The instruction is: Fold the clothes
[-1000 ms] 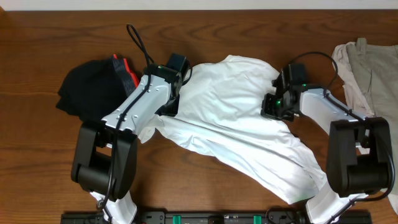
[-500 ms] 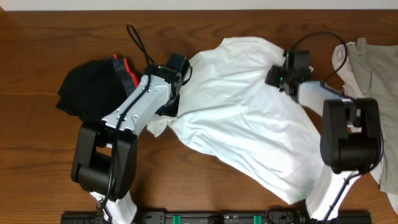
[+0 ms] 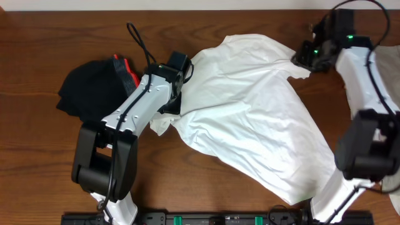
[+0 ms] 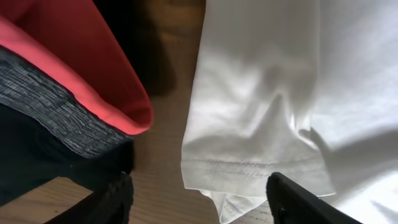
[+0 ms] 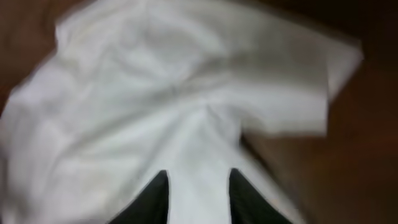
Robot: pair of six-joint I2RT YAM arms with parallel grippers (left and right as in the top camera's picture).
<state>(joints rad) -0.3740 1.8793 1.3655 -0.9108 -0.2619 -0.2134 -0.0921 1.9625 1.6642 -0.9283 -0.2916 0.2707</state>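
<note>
Over a sleeve hem of the white T-shirt (image 4: 261,93), the left gripper (image 4: 200,185) is spread, released; the right gripper (image 5: 199,183) straddles blurred cloth, and I cannot tell its grip.

No text, brand, number or sign can be read anywhere; the shirt (image 3: 250,119) shows plain white cloth and a stitched hem; the black garment (image 3: 87,90) shows a red-and-grey band without lettering; the right wrist view is too blurred to read anything.
</note>
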